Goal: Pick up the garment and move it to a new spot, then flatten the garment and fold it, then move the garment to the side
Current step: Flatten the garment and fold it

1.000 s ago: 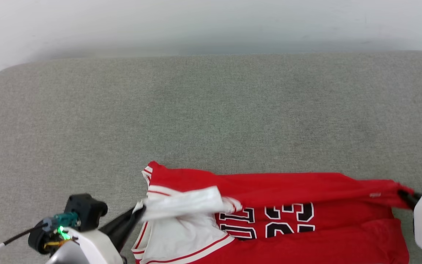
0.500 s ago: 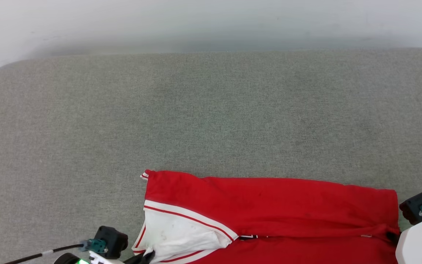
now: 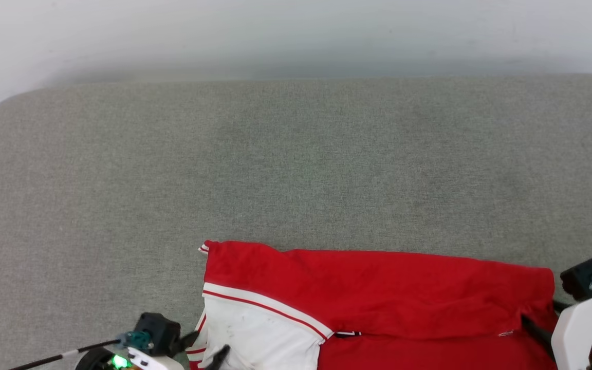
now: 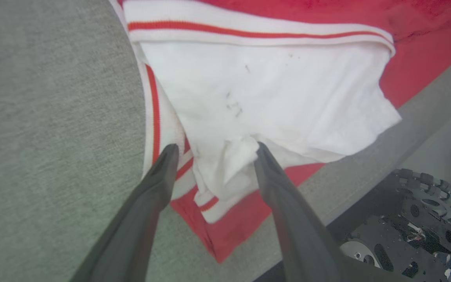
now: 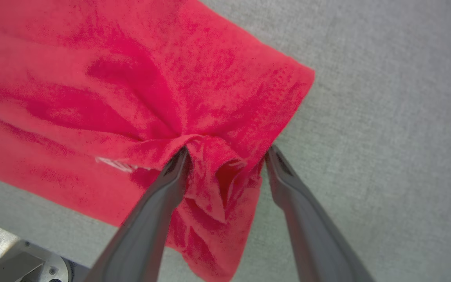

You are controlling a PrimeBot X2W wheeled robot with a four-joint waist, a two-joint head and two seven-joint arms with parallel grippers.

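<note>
Near edge, left side: left tool (image 4: 214, 147) has its fingers spread wide and clasps nothing. A puckered tuft of the white sleeve (image 4: 268, 90) stands between them, touching one finger.

Near edge, right side: right tool (image 5: 228, 149) is likewise spread. A pinched peak of the red hem corner (image 5: 217, 168) sits loose between its fingers.

The garment (image 3: 378, 288) lies along the near edge of the table (image 3: 296, 164), plain red side up. It looks folded lengthwise, with a sliver of black lettering (image 3: 347, 334) showing under the fold's lip.

Judged step: finishing this fold.

To do it well, lift both tools straight off the cloth with no sideways drag, since either tuft could snag and pull the top layer open. Then press the two peaks flat.

Beyond the garment the grey table runs back to the pale wall (image 3: 296, 31), offering room for the move aside.
</note>
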